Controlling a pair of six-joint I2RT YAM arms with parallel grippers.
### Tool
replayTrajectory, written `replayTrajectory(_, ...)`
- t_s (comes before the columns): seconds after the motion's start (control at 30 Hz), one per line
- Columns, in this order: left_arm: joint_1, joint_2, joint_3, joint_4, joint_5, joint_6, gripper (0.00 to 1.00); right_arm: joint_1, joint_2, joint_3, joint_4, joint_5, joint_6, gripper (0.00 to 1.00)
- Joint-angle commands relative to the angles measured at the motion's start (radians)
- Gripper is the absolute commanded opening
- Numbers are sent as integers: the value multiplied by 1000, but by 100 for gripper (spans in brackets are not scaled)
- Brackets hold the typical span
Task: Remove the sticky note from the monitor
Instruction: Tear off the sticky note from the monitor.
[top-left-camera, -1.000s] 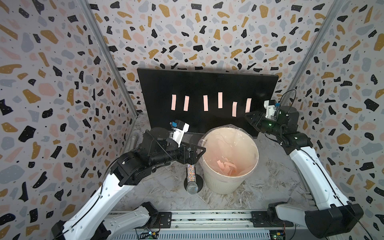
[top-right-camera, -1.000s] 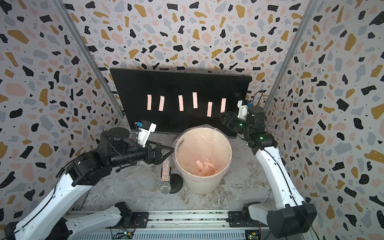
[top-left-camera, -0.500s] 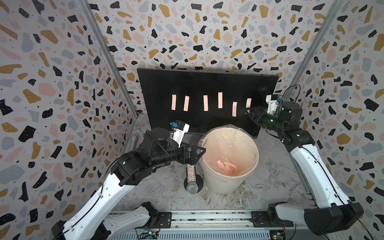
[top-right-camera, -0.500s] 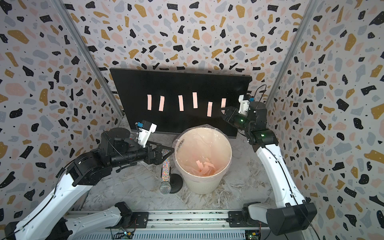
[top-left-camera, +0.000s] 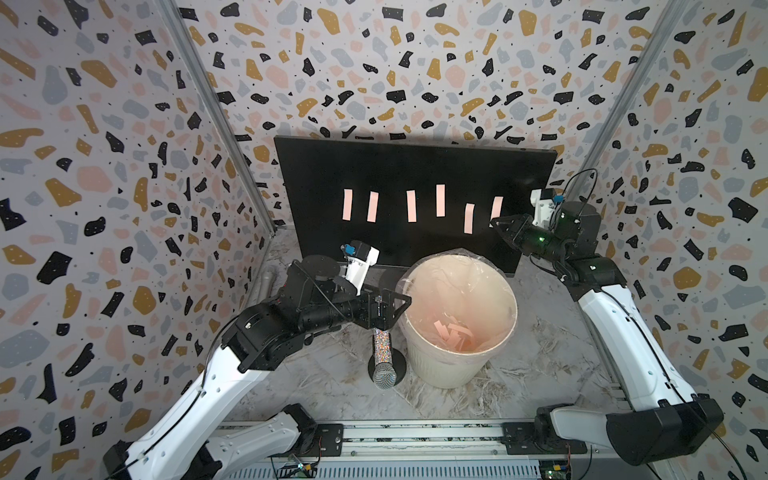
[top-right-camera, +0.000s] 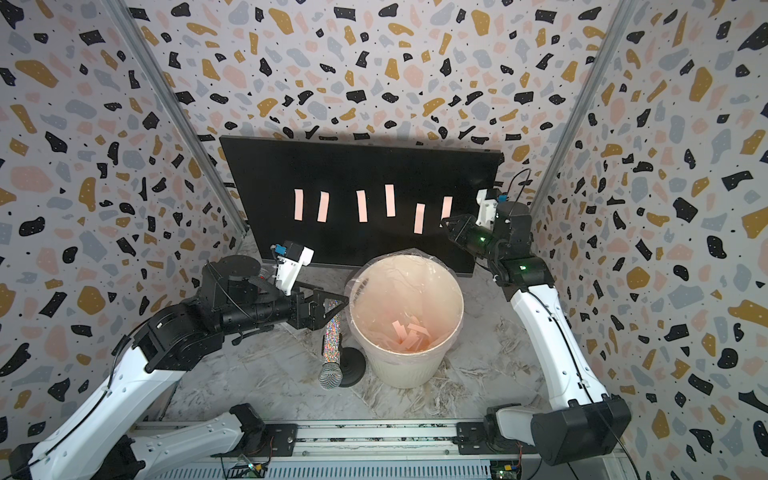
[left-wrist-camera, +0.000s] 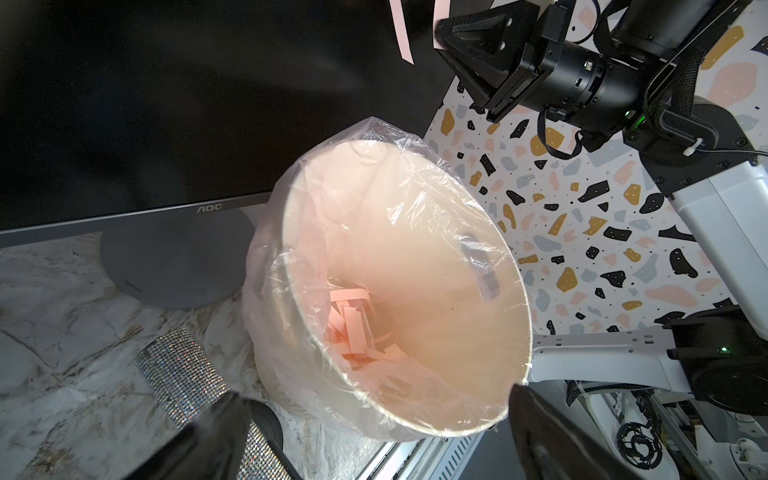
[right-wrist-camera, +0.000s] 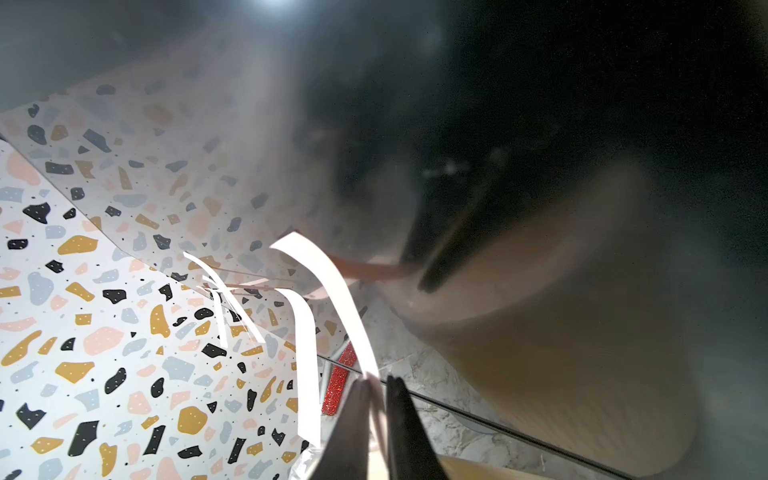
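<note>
The black monitor (top-left-camera: 374, 166) (top-right-camera: 332, 166) stands at the back with several pink sticky notes in a row on its screen. My right gripper (top-left-camera: 494, 222) (top-right-camera: 444, 222) is at the lower end of the rightmost sticky note (top-left-camera: 496, 205) (top-right-camera: 446, 205). In the right wrist view this note (right-wrist-camera: 332, 282) curves away from the screen and runs down between the fingers of the right gripper (right-wrist-camera: 376, 384), which is shut on it. My left gripper (top-left-camera: 405, 299) (top-right-camera: 343, 299) (left-wrist-camera: 374, 432) hangs open and holds nothing beside the bin's left rim.
A cream bin (top-left-camera: 440, 370) (top-right-camera: 399, 370) with a clear liner and several discarded pink notes stands in front of the monitor. A glittery microphone (top-left-camera: 382, 361) (top-right-camera: 330, 361) on a black base stands just left of it. Patterned walls close in on both sides.
My right gripper has risen to the rightmost sticky note's lower end and closed on it. The left arm has not moved.
</note>
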Motion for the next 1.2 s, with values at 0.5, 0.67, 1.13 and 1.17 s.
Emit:
replayTrajectory(0.5,-6,-15,10,21,-3,7,99,-4,-57,8,-1,-9,-11,0)
replayTrajectory(0.67,-6,-18,7,22,0,6,99,-3,-73,-19,-3,-13,-16,0)
replayTrajectory(1.13,-6,-25,-7,26,-1,0,99,-3,-113,-56,-26,-64,-28,0)
replayTrajectory(1.17,-6,-24,-8,26,-1,0,99,-3,-119,-57,-38,-68,-35,0)
